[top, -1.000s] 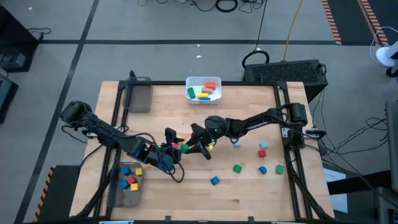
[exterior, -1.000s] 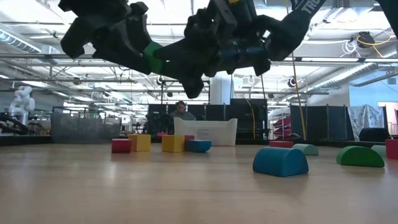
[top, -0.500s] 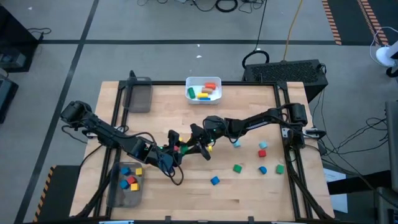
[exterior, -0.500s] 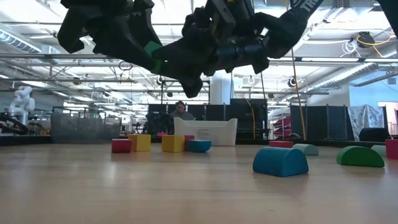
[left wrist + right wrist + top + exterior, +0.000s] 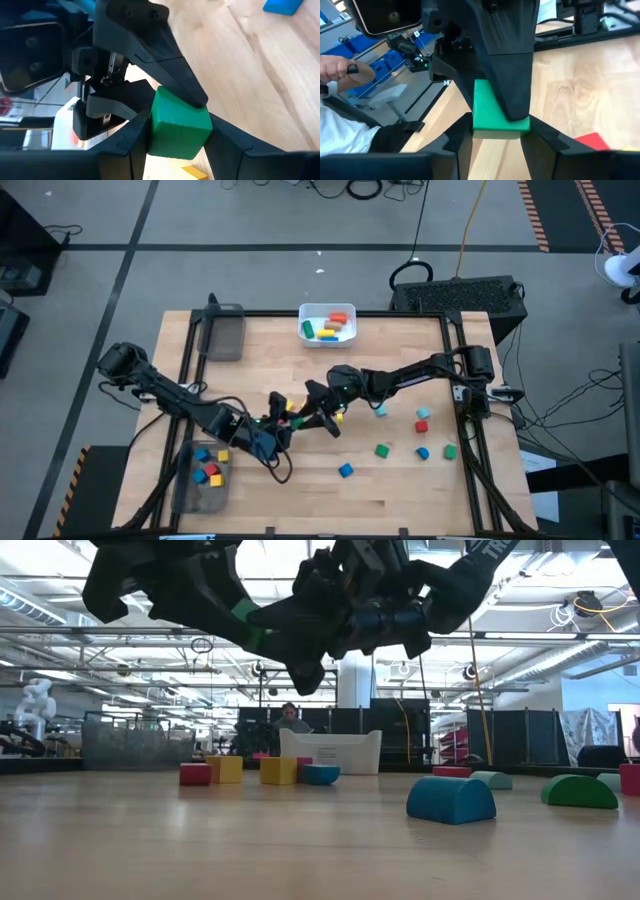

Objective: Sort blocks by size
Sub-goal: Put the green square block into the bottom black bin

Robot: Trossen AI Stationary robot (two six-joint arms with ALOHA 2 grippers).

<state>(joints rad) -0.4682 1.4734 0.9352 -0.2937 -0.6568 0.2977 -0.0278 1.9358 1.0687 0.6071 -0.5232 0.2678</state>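
Well, the table (image 5: pixel 400 490) fills the middle of the high view, a pale wooden top in a black frame. Across it the left arm (image 5: pixel 170 395) reaches in from the left edge and the right arm (image 5: pixel 410 375) from the right, and they meet just left of centre.

At the table's top edge sits a white bin (image 5: pixel 303 330) with a few coloured pieces inside. A grey tray (image 5: pixel 226 340) lies at the upper left corner, and a second tray (image 5: pixel 183 485) at the lower left has blue, red and yellow cubes in it.

The left claw (image 5: pixel 177 135) and the right claw (image 5: pixel 500 130) face each other tip to tip, raised well above the table in the low view. Each is clamped on the same green block (image 5: pixel 177 122): in either wrist view it sits tight between that arm's own two fingers, with the other arm's fingers pressed against it from the far side.

Loose blocks (image 5: pixel 382 450) lie scattered over the lower right of the table, green, blue and red, well apart from the claws.
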